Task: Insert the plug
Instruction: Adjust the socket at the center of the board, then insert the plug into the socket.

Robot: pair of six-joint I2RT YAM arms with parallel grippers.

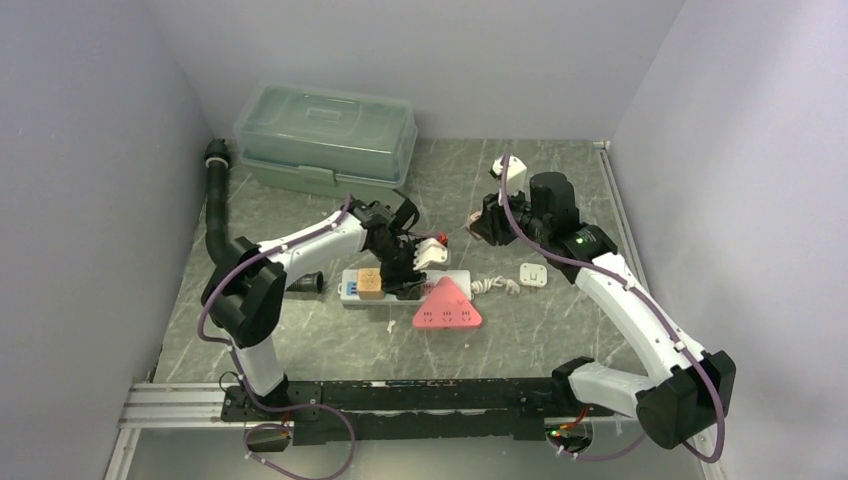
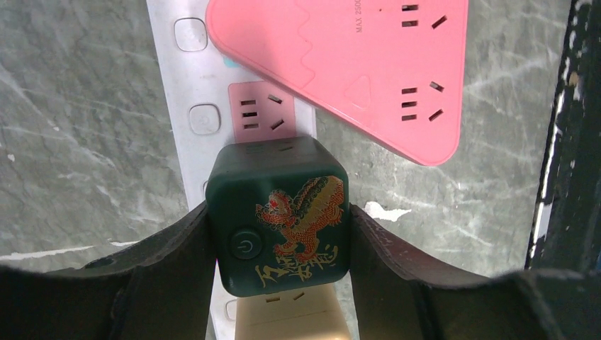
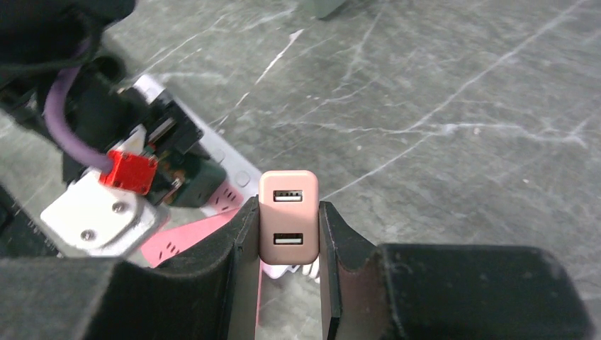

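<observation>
End effectors: you have two, left end effector (image 2: 280, 237) and right end effector (image 3: 287, 237).
Power strips: two, one long white power strip (image 2: 173, 78), one pink triangular power strip (image 1: 447, 305).
Cube plugs: two, one dark green dragon-printed cube plug (image 2: 280, 205), one tan cube plug (image 1: 370, 282).
USB chargers: one pink two-port USB charger (image 3: 288, 216).
Adapters: one small white square adapter (image 1: 533, 274).
Boxes: one translucent green lidded plastic box (image 1: 325, 135).

We bend our white-and-black left arm (image 1: 300, 242) at the elbow and reach rightward, wrist tipped down. On the left gripper (image 2: 278, 234), both black fingers (image 2: 177, 248) press the sides of a dark green cube plug (image 2: 280, 212). We stretch our right arm (image 1: 630, 300) forward and inward, the right gripper (image 3: 287, 237) clamped on a pink two-port charger (image 3: 288, 212).
</observation>
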